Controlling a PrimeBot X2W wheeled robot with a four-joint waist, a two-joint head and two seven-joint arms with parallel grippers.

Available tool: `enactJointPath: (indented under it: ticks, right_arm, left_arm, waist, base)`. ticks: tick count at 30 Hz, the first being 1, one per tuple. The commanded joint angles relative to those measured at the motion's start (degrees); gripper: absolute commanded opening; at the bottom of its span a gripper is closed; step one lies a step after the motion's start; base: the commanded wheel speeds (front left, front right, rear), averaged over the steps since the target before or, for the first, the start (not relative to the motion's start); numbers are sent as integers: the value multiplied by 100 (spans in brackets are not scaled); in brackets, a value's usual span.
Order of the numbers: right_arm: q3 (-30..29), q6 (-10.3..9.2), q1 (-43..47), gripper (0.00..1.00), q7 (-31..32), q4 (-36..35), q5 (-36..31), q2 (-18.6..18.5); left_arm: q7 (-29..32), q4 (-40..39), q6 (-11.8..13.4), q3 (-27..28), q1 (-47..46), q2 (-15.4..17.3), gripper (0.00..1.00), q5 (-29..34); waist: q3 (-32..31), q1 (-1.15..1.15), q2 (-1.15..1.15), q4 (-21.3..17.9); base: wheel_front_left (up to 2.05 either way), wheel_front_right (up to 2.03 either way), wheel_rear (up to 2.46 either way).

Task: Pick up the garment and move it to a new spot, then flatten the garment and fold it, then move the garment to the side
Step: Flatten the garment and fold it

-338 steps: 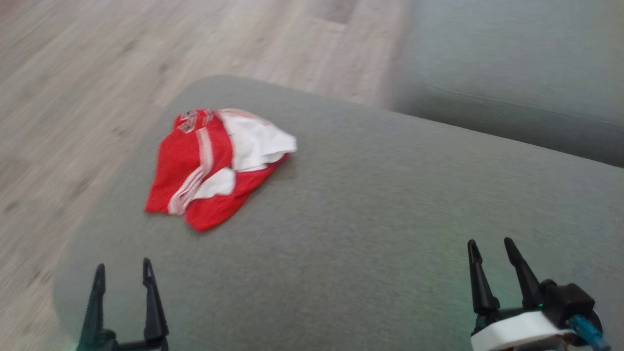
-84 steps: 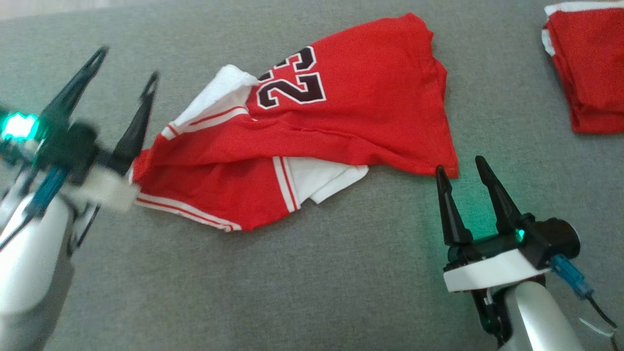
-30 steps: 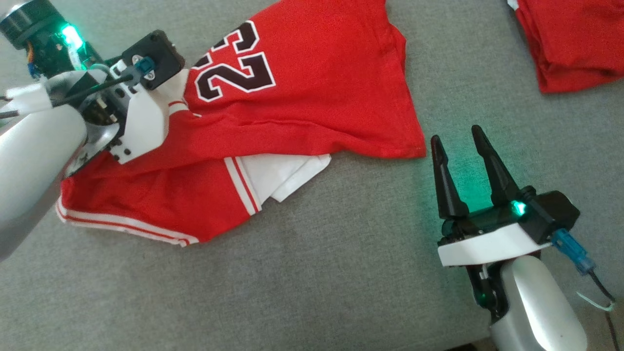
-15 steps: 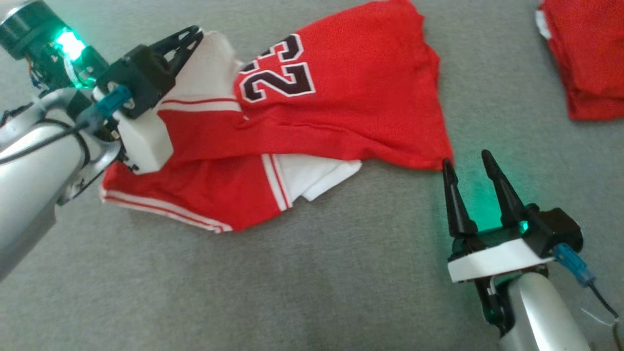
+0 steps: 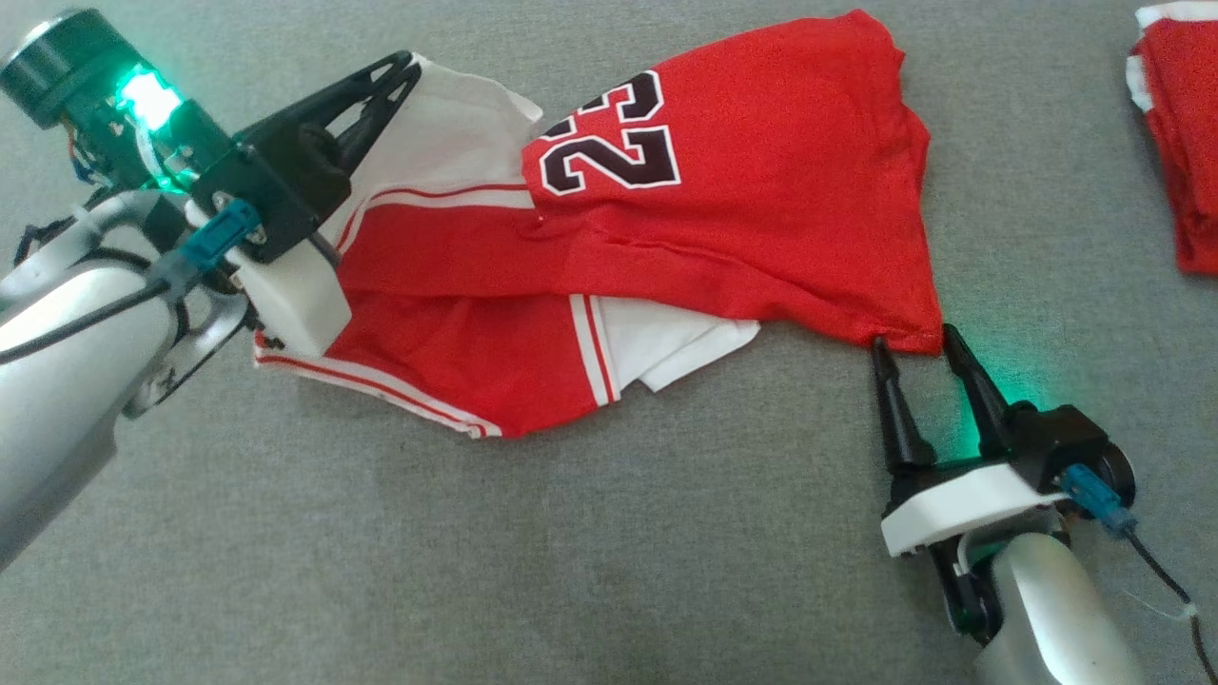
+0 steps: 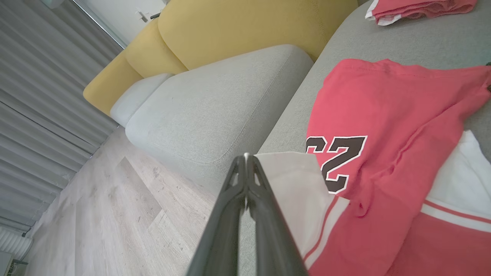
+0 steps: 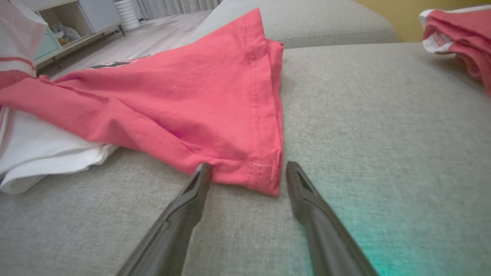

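The garment (image 5: pixel 761 190) is a red and white jersey with a black number, lying crumpled on the grey cushion (image 5: pixel 571 571). My left gripper (image 5: pixel 407 67) is shut on the garment's white corner (image 6: pixel 291 180) at the upper left and holds it raised off the cushion. In the left wrist view the left gripper's fingers (image 6: pixel 245 157) meet at the tip beside that white cloth. My right gripper (image 5: pixel 913 340) stands open low on the cushion. The red hem corner (image 7: pixel 264 172) lies between its two fingertips in the right wrist view, where the right gripper (image 7: pixel 248 166) straddles it.
Another red and white garment (image 5: pixel 1180 143) lies folded at the far right of the cushion. Beyond the cushion's far edge are a pale grey seat (image 6: pixel 215 107), a yellow sofa back (image 6: pixel 230 30) and wooden floor (image 6: pixel 115 214). A low cabinet (image 7: pixel 69 23) stands on the floor.
The head camera has shifted. My left gripper has swung its fingers up at the garment's white corner, lifting it. My right gripper has moved forward until the red hem corner sits between its tips.
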Motion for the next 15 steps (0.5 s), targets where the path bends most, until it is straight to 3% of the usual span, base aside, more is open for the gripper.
enactJointPath:
  ticks: [1,2,3,5,10,15]
  right_arm:
    - [137,-4,-90,69,-22,-94,41,-75]
    - [136,-4,-99,45,-22,-87,50,-85]
    - [139,-4,-104,38,-22,-87,58,-94]
    - [149,-4,-107,4,-22,-116,61,-118]
    - [99,-4,-87,0,-22,-281,7,-158]
    - [-187,-4,-144,0,-22,-962,-170,-240]
  left_arm:
    - [-62,-130,77,353,-136,240,0,4]
    - [-75,-133,86,356,-131,245,0,0]
    - [-90,-136,99,362,-128,252,0,-1]
    - [-137,-140,124,373,-119,262,0,1]
    - [-363,-99,209,400,-91,277,0,77]
    - [-976,-72,380,458,-147,437,0,509]
  waist:
    - [3,0,0,34]
    - [8,0,0,46]
    - [13,0,0,56]
    - [20,0,0,72]
    - [-34,0,0,75]
    - [-266,0,0,13]
  base:
    - [0,0,0]
    - [0,0,0]
    - [0,0,0]
    - [0,0,0]
    - [0,0,0]
    - [0,0,0]
